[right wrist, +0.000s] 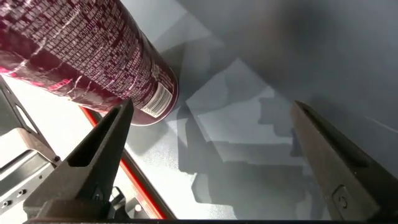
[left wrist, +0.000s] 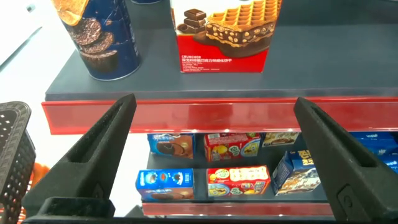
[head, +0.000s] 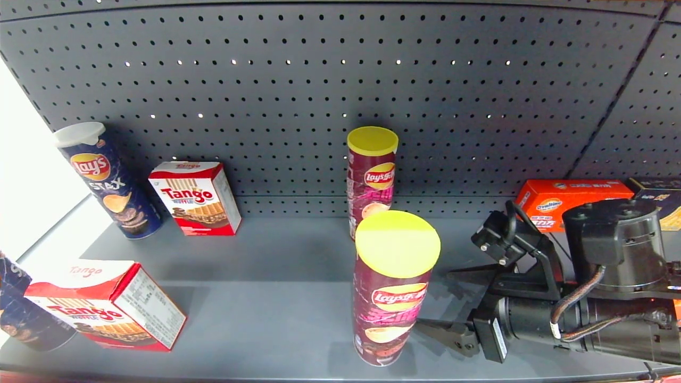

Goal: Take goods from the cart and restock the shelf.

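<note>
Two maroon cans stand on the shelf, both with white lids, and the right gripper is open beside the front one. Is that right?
Not quite. The head view shows the lids are yellow, not white. The rest holds: the front can and the rear can stand on the shelf, and the right gripper is open beside the front one.

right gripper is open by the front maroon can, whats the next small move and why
Probably draw the right gripper straight back off the shelf. The front maroon chip can stands upright and the gripper is open beside it, so it looks placed; a sideways move might tip it.
</note>
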You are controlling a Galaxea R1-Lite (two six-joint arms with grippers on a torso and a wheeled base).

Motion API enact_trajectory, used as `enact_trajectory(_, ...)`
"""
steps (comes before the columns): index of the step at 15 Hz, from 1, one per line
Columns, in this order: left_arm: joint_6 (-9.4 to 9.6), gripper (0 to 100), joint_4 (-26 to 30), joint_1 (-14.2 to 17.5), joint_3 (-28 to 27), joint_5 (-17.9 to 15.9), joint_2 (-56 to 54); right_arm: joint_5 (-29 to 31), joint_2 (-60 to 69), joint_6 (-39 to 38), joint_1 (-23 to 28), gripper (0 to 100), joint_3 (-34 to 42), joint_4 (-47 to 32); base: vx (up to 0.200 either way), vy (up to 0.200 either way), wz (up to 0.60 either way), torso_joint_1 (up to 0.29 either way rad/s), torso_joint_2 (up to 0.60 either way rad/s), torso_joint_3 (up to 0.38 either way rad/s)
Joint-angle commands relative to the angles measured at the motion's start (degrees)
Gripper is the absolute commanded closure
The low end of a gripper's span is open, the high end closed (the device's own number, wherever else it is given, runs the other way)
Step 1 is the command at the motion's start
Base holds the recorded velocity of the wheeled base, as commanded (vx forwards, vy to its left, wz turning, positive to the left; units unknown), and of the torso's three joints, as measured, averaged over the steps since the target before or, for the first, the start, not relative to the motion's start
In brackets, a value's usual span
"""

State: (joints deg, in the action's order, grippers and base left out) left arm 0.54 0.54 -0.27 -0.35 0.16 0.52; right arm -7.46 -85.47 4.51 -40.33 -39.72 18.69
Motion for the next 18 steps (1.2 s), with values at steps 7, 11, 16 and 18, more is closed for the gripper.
enact_trajectory(7,-0.01,0,-0.01,0.00,0.00,0.02,0.09,-0.01,-0.14,0.06,-0.37,0,-0.27,0.03,0.000,0.000,0.00,0.000,0.00,0.000)
enact_trajectory(11,-0.01,0,-0.01,0.00,0.00,0.02,0.09,-0.01,-0.75,-0.03,-0.63,0,-0.45,0.03,0.000,0.000,0.00,0.000,0.00,0.000)
enact_trajectory(16,-0.01,0,-0.01,0.09,0.09,0.02,0.09,0.87,0.92,-0.47,1.22,0,0.08,1.79,0.000,0.000,0.00,0.000,0.00,0.000)
enact_trajectory(18,-0.01,0,-0.01,0.09,0.00,0.02,0.09,1.31,5.31,-0.47,6.40,0,-0.19,2.41,0.000,0.000,0.00,0.000,0.00,0.000)
